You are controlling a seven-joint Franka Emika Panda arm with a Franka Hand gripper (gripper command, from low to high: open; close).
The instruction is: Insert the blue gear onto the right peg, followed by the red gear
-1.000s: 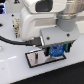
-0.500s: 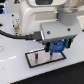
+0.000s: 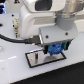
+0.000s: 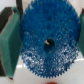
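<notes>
Alignment decides this: we hold the blue gear (image 4: 48, 44) flat between the gripper (image 3: 55, 49)'s two closed-in fingers (image 4: 8, 47), low over the grey plate (image 3: 35, 59). Its centre hole faces down; the right peg is hidden beneath, so we cannot confirm centring.

I note the blue gear (image 4: 46, 44) looks like plastic, its face finely speckled and shiny. The gripper (image 3: 56, 49) housing appears smooth grey plastic. The plate (image 3: 36, 59) reads shiny grey, black-bordered.
</notes>
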